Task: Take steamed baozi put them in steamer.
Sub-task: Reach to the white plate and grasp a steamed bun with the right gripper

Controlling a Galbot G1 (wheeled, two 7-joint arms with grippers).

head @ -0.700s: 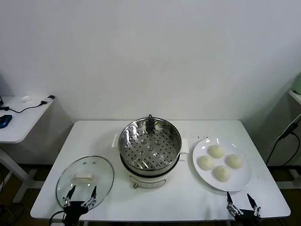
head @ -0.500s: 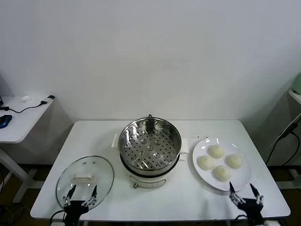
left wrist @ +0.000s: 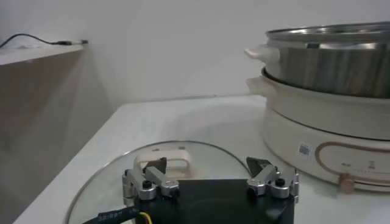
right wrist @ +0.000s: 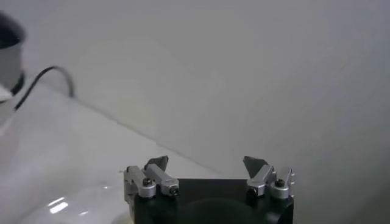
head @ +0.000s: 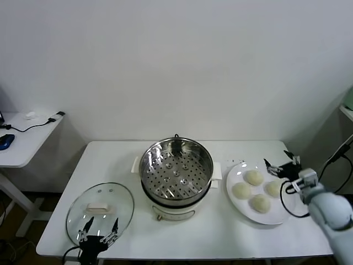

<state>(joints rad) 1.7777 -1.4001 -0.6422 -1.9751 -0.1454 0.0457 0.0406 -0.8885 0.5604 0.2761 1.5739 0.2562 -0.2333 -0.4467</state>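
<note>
Several cream-white steamed baozi [head: 253, 177] lie on a white plate [head: 234, 175] at the right of the table. The steel steamer [head: 176, 171] with its perforated floor stands empty on the white pot base in the middle; the left wrist view shows its wall [left wrist: 332, 61]. My right gripper [head: 279, 161] hovers open and empty just beyond the plate's far right rim, close to the baozi without touching them. Its wrist view shows the spread fingers of the right gripper [right wrist: 207, 163] against the wall. My left gripper [head: 99, 230] rests open at the front left, over the glass lid [left wrist: 116, 182].
The round glass lid [head: 118, 201] with a white handle [head: 97, 209] lies flat at the table's front left. A side table [head: 25, 138] with cables stands farther left. A black cable [head: 336, 157] hangs by the right arm. Bare tabletop [head: 204, 232] lies in front of the pot.
My right arm rose from the table's front right edge and swung to the far right side of the plate. The left gripper shifted slightly sideways and stays open.
</note>
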